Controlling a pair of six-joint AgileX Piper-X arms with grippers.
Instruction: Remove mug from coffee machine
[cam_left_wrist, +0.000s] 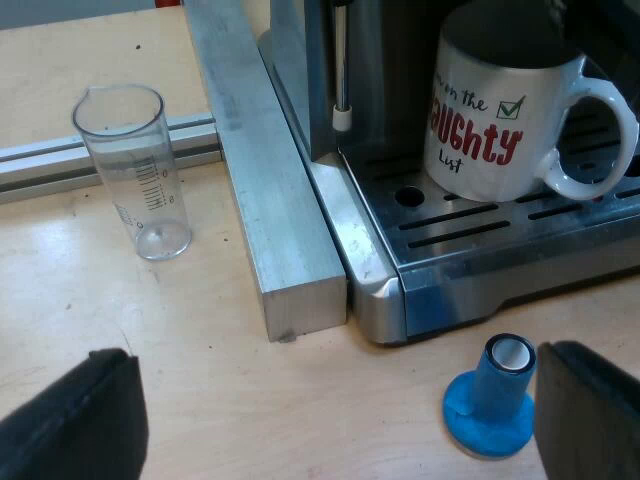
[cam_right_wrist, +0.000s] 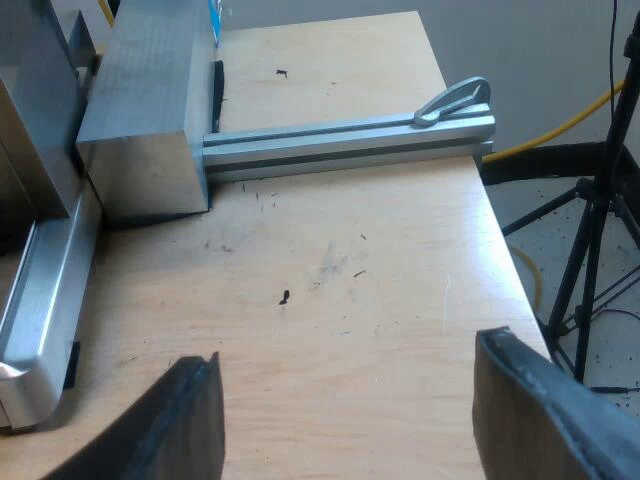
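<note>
Standing upright on the slotted drip tray of the espresso machine: one white mug, mouth up, long axis vertical. Its red and black lettering is facing the left hand, and its handle is pointing sideways along the machine's front, away from the measuring glass. The mug is sitting well beyond the left hand and higher than it, nearer one finger than the other.

Left hand: hovering low over the wooden surface, fingers spread wide, holding nothing. A blue tamper is standing on its base just beside one finger, near the machine's front edge.

Measuring glass: standing upright, clear and empty, far from the mug, with a metal bar lying between it and the machine.

Right hand: hanging wide open and empty over bare surface; a metal block and a rail are lying farther off.
</note>
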